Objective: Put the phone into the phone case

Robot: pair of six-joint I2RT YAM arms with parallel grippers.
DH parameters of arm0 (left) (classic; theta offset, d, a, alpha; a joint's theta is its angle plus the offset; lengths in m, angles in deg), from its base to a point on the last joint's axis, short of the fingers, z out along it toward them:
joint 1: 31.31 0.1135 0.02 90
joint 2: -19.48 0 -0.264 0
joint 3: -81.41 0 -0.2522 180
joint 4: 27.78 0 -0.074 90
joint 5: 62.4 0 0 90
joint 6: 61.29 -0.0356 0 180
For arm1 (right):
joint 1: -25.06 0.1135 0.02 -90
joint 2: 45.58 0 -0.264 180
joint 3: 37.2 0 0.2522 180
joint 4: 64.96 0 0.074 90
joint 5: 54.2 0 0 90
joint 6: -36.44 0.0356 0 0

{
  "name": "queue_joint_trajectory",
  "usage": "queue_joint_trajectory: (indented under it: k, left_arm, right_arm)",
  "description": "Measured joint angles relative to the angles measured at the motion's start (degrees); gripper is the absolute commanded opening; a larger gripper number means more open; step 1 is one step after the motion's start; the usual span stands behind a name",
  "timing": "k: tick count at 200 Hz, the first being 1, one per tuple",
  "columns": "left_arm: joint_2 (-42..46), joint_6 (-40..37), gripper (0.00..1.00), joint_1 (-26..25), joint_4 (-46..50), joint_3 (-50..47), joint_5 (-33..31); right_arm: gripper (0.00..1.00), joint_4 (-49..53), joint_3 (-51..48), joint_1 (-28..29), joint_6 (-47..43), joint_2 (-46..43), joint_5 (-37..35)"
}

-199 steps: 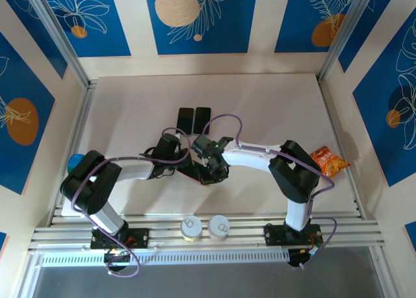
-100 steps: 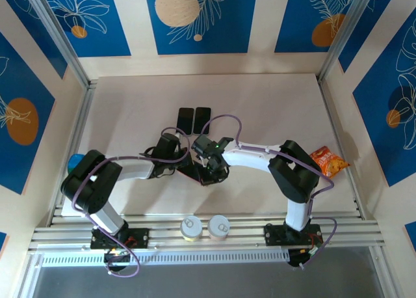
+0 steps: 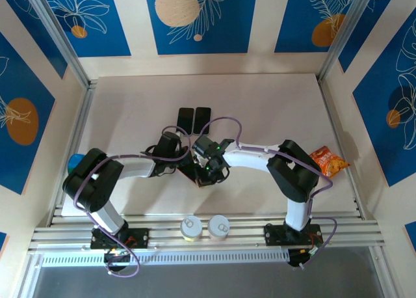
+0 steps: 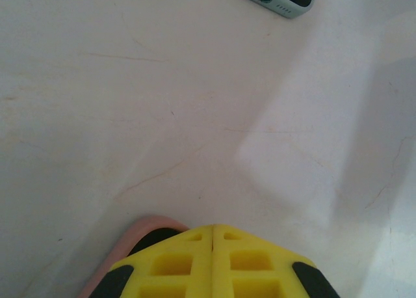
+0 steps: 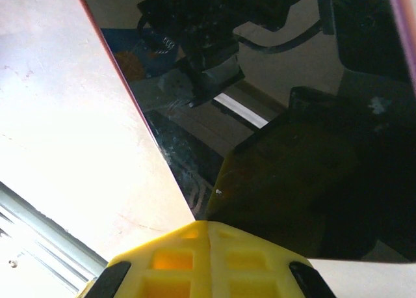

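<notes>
step: seemingly pressing phone [image 5: 292, 116] into pink phone case [image 4: 140, 231] | left gripper [image 4: 213, 230] closed, empty, at case edge | right gripper [image 5: 203, 224] closed, empty, over the phone | next: probably push corners down

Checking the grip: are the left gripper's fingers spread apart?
No, on the left gripper the yellow fingers meet with no gap.

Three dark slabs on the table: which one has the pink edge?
The slab nearest the arm bases, lying askew between the wrists; the back pair, side by side, shows no pink.
</notes>
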Motion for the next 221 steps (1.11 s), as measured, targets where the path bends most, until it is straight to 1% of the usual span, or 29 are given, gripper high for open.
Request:
queue_joint_trajectory:
  k: [25, 63, 97, 134, 167, 191, 221]
  left_arm:
    - [-0.35, 0.00, 0.00, 0.04, 0.35, 0.52, 0.02]
    - [-1.66, -0.22, 0.00, 0.26, 1.22, 2.95, 1.55]
    - [-3.30, -0.39, 0.00, 0.90, 1.14, 4.90, 2.23]
    - [-3.91, -1.36, 0.00, 1.40, 1.49, 5.88, 2.43]
    - [-3.91, -2.23, 0.00, 1.75, 2.25, 6.40, 1.95]
    - [-3.91, -2.45, 0.00, 1.84, 2.45, 6.51, 1.95]
    - [-3.91, -2.84, 0.00, 1.86, 2.54, 6.62, 1.95]
  right_arm:
    - [0.00, -0.07, -0.20, -1.25, -0.59, 0.04, 1.81]
    - [0.00, -2.82, -2.64, -5.77, -1.01, -1.42, 8.17]
    - [0.00, -1.42, -2.49, -9.84, -2.34, -1.70, 9.18]
    - [0.00, 2.64, 0.02, -11.52, -4.52, -1.38, 6.45]
    - [0.00, 5.35, 2.10, -11.52, -5.86, -1.90, 1.09]
    - [0.00, 7.39, 4.24, -10.69, -6.38, -3.69, -3.15]
    - [0.00, 7.78, 7.06, -9.05, -6.58, -4.50, -5.68]
